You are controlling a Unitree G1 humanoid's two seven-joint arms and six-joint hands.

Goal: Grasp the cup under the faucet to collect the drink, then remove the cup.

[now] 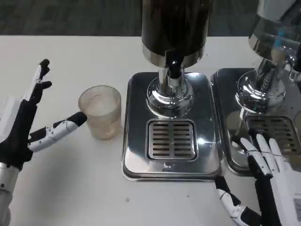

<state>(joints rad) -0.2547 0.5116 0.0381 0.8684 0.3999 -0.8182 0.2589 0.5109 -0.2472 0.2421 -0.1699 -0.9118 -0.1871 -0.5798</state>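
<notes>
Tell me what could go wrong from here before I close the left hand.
1. The left hand is open, one fingertip beside the ribbed clear glass cup; closing unevenly might tip it.
2. The cup stands on the white table, left of the steel drip tray; it might catch the tray's raised rim.
3. The black tap hangs low, so the cup's rim could strike it.

The cup point(100, 111) is looking like clear ribbed glass or plastic, faintly frosted. The drip tray point(171, 167) beneath the dispenser point(174, 28) is showing polished metal, mirror-bright, with a slotted grille point(171, 140) of the same shine. The faucet point(173, 67) is appearing as glossy black plastic above a chromed base point(169, 96). The second tray point(226, 117) is gleaming likewise. The table point(70, 188) is looking matt white and smooth.
</notes>
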